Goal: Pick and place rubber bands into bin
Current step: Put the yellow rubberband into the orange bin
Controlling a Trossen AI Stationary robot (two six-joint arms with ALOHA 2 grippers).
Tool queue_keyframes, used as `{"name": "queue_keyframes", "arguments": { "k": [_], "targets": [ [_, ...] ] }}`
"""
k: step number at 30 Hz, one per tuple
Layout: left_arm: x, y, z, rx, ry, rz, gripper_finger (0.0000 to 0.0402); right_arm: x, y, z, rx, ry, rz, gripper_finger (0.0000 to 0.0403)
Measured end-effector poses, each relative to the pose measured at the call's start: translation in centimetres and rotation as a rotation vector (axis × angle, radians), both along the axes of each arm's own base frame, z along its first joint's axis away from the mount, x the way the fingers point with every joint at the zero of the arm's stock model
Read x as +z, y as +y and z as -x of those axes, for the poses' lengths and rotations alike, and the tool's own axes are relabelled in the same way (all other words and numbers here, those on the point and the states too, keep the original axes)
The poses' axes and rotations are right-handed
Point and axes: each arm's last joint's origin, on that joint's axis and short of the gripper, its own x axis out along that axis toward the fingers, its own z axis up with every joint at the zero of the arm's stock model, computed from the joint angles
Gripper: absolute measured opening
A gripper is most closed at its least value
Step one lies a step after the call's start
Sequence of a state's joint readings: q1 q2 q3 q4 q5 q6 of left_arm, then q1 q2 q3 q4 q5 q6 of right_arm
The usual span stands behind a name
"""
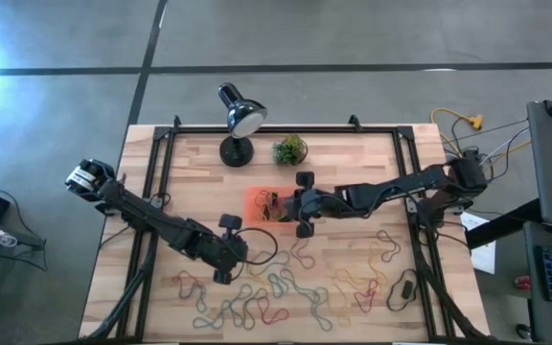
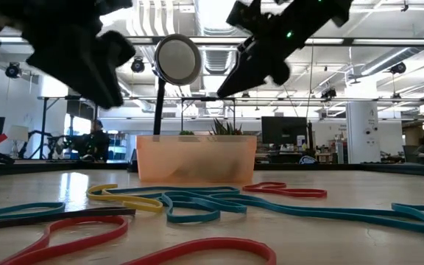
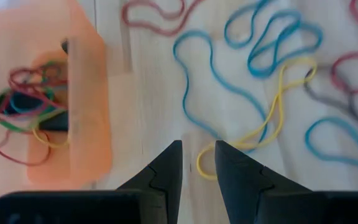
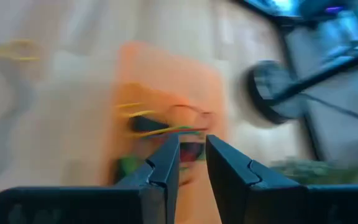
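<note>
The right tool [image 4: 191, 163], fingers slightly apart and empty, hangs over the bin [image 1: 257, 198] (apparently post-drop), while the left tool [image 3: 197, 167], likewise parted, overlooks rubber bands [image 1: 286, 287] on the bench [image 1: 353, 153].

Orange translucent bin [image 1: 260, 203] holding red, green and yellow rubber bands [image 3: 23, 106]. Loose bands [image 1: 286, 287] in teal, yellow, red and grey on the pale, striped wooden table [image 1: 353, 163]. Black lamp [image 1: 241, 120]; green plant [image 1: 289, 149].
</note>
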State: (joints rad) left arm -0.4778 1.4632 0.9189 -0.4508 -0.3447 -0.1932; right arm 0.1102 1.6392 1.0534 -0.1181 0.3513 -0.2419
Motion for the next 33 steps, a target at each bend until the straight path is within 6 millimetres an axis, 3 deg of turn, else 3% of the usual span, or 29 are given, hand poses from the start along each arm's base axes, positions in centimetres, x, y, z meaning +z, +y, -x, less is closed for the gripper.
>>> {"name": "queue_keyframes", "arguments": {
  "k": [7, 16, 24, 33],
  "targets": [
    [-2.9, 0.1, 0.0, -0.058, 0.036, -0.033, 0.0080, 2.5, 2.8, 1.6, 0.192, -0.001, -0.202, 0.0063],
    [-5.3, -0.1, -1.1, -0.120, 0.103, 0.008, 0.0080, 4.7, 5.8, 3.6, 0.304, -0.043, -0.229, 0.0068],
    [-6.8, 0.5, -2.0, -0.126, 0.155, 0.082, 0.0080, 5.0, 6.7, 4.2, 0.317, -0.047, -0.257, 0.0059],
    [-7.0, 1.6, -2.5, -0.072, 0.191, 0.199, 0.0078, 4.3, 6.7, 4.4, 0.291, -0.008, -0.279, 0.0059]
  ]
}}
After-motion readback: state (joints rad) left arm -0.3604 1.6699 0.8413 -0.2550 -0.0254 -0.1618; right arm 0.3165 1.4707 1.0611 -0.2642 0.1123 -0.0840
